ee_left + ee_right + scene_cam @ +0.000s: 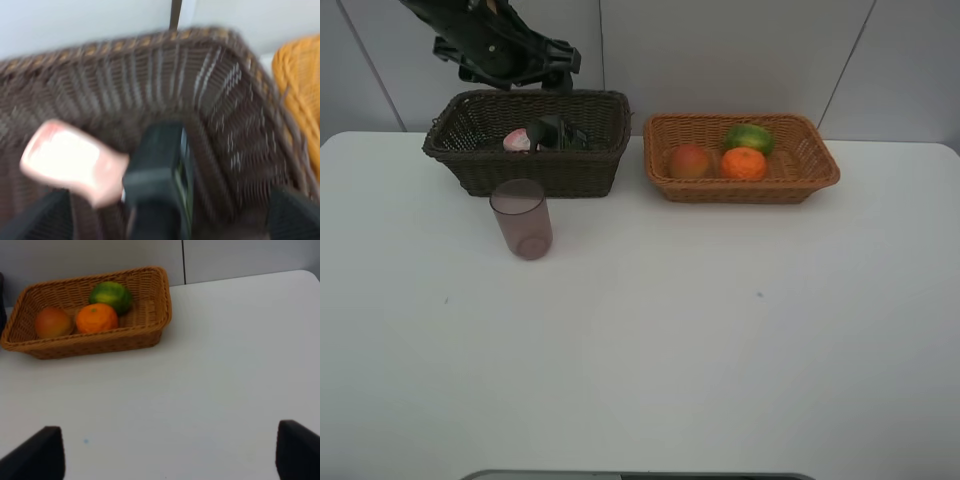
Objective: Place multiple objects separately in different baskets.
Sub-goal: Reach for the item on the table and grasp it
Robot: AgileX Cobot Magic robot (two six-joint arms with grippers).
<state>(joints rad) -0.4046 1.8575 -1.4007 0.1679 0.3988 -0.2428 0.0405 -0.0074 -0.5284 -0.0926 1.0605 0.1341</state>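
- Dark basket point(530, 172): held tube point(70, 167) and bottle point(160, 185).
- Tan basket point(740, 185): held mango point(750, 137), orange point(744, 164), red fruit point(689, 160).
- Left gripper point(165, 220): above dark basket, jaws wide, empty.
- Right gripper point(165, 455): jaws wide, empty, over bare table point(720, 340).
- Cup point(522, 218): upright, just in front of dark basket. Risk: light, tippable; off-centre grab likely to topple it.

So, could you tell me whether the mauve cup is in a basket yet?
No: the mauve cup stands upright on the table, before the dark basket.

Below the left gripper point(165, 220), the tube point(70, 165) and bottle point(157, 180) crowd the dark basket point(470, 170); the cup point(522, 218) stands just outside; table point(225, 365) before the right gripper point(170, 452) lies bare.
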